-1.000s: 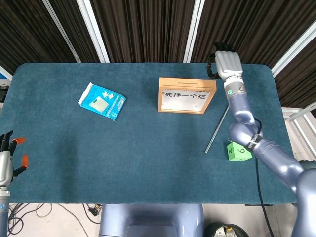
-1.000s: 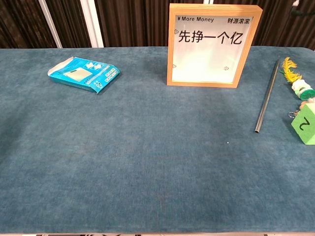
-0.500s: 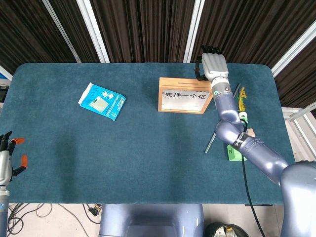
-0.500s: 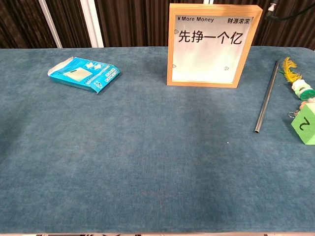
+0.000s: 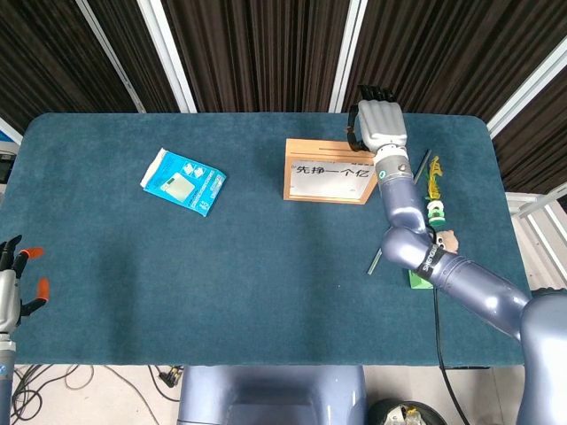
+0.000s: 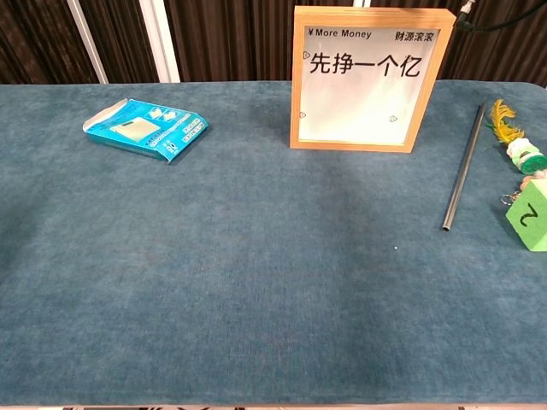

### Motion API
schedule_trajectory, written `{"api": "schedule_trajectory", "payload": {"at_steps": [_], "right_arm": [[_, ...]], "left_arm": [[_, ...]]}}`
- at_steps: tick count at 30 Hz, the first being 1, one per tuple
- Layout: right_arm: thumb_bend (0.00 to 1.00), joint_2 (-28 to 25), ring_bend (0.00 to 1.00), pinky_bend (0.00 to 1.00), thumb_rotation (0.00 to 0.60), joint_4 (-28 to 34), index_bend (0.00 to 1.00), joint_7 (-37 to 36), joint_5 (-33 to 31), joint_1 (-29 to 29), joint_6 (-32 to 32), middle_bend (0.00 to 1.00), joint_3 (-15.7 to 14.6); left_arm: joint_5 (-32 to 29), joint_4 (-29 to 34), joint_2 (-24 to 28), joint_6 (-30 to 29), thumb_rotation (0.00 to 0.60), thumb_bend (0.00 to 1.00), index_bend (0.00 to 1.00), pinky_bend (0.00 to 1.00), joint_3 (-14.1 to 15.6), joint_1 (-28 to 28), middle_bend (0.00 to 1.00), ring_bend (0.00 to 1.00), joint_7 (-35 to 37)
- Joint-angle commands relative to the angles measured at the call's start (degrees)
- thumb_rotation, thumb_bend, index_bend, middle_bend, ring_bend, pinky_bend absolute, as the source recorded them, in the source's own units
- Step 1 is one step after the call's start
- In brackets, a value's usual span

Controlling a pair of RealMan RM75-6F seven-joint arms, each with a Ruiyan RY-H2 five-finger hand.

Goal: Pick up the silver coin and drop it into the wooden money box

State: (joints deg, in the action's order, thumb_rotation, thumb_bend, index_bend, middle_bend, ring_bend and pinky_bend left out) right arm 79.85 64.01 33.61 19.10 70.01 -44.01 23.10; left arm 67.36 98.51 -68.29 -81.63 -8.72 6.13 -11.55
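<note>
The wooden money box (image 5: 333,171) stands upright at the table's back middle, its white front with black characters facing me (image 6: 370,79). My right hand (image 5: 379,124) hovers over the box's top right end, seen from the back, with its dark fingers curled down on the far side. No frame shows the silver coin, and the inside of that hand is hidden. My left hand (image 5: 11,285) hangs off the front left table edge, holding nothing, its orange-tipped fingers apart. The chest view shows neither hand.
A blue packet (image 5: 183,181) lies at the back left. Right of the box lie a thin dark rod (image 6: 461,166), a yellow feather toy (image 6: 513,141) and a green numbered cube (image 6: 530,218). My right forearm (image 5: 403,221) crosses above the rod and the cube.
My right hand has moved left, from beyond the box's right end to over its top right end. The forearm now covers most of the rod and cube. The left hand has stayed put.
</note>
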Motion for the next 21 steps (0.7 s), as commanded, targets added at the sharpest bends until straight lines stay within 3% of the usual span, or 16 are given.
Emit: {"api": "schedule_trajectory", "payload": {"at_steps": [1, 8, 21], "right_arm": [[0.61, -1.4, 0.0, 0.0, 0.6, 3.9, 0.71, 2.8, -2.8, 0.4, -3.0, 0.08, -0.7], [0.61, -1.8, 0.0, 0.0, 0.6, 7.0, 0.68, 4.9, -5.7, 0.7, -5.1, 0.08, -1.3], [0.61, -0.4, 0.0, 0.0, 0.6, 6.3, 0.66, 4.8, -6.0, 0.9, -5.6, 0.08, -1.6]], "left_arm": [[0.1, 0.0, 0.1, 0.0, 0.6, 0.46, 0.28, 0.0, 0.0, 0.0, 0.03, 0.0, 0.1], [0.1, 0.2, 0.2, 0.0, 0.6, 0.46, 0.28, 0.0, 0.1, 0.0, 0.03, 0.0, 0.5], [0.1, 0.4, 0.6, 0.0, 0.6, 0.46, 0.28, 0.0, 0.2, 0.0, 0.03, 0.0, 1.0]]}}
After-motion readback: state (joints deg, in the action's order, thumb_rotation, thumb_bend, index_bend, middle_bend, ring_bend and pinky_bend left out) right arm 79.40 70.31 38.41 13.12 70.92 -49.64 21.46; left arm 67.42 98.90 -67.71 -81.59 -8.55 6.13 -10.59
